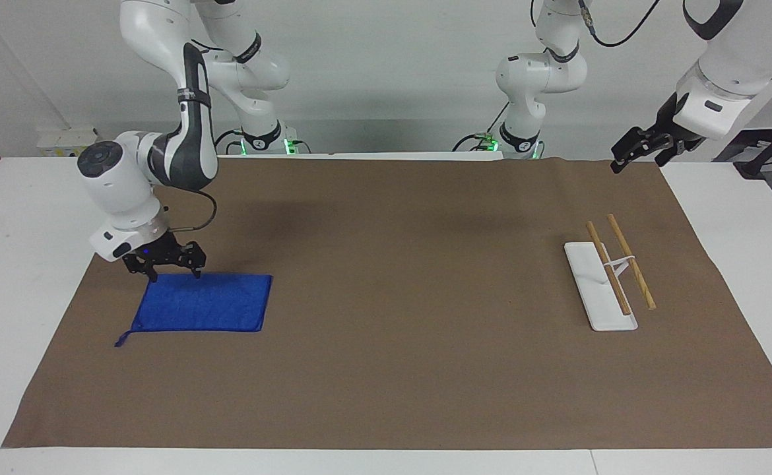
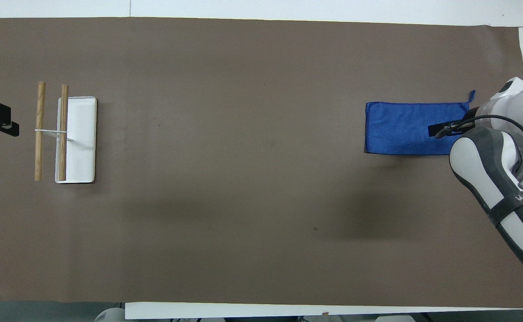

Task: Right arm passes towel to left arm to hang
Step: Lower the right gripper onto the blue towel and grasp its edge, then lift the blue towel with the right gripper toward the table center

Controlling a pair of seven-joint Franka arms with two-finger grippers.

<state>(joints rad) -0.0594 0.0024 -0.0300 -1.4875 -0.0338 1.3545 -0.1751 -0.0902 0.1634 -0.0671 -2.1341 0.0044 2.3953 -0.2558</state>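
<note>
Brown mat (image 1: 386,369): right gripper (image 1: 173,273) at towel (image 1: 208,307) edge.

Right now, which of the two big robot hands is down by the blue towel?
The right gripper, with the small blue light, is at the towel. The left gripper waits high over the mat's corner.

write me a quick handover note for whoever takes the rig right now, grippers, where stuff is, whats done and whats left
Right gripper: open, low over the corner of the towel nearest the robots at the right arm's end; not closed on it.
Left gripper: waits in the air above the mat's edge at the left arm's end, holding nothing.
Towel: flat on the brown mat, loop tag on its corner farthest from the robots.
Rack: white base with two wooden rails, at the left arm's end, bare.
Done: approach only.
Left: grasp, lift, pass to left gripper, hang on rack.
</note>
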